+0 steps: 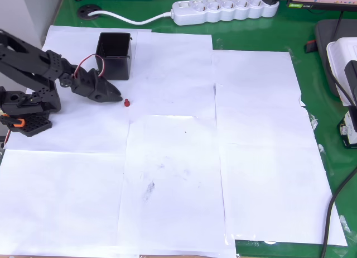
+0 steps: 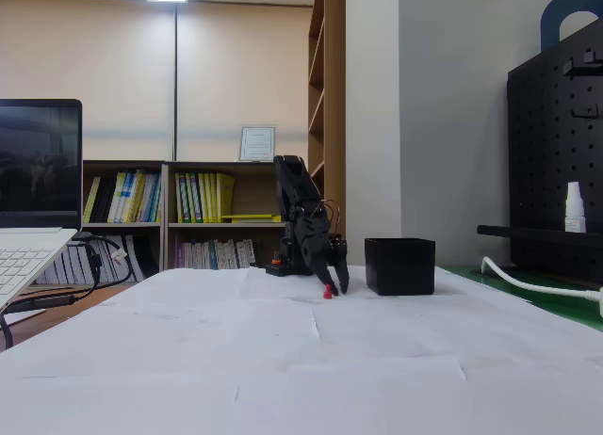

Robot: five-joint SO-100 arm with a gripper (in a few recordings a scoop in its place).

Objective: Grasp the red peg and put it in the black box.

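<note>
White paper sheets (image 1: 178,174) cover the green table (image 1: 312,90), and shelves of books (image 2: 170,198) stand far back in the fixed view. On the paper lies the red peg (image 1: 126,103), tiny, just past the gripper (image 1: 114,96) tips. I cannot tell if they touch. The black arm (image 1: 39,65) bends down low toward it. Its jaws look a little apart and hold nothing. The black box (image 1: 115,55) sits right behind the gripper. A white power strip (image 1: 223,9) lies farther off.
</note>
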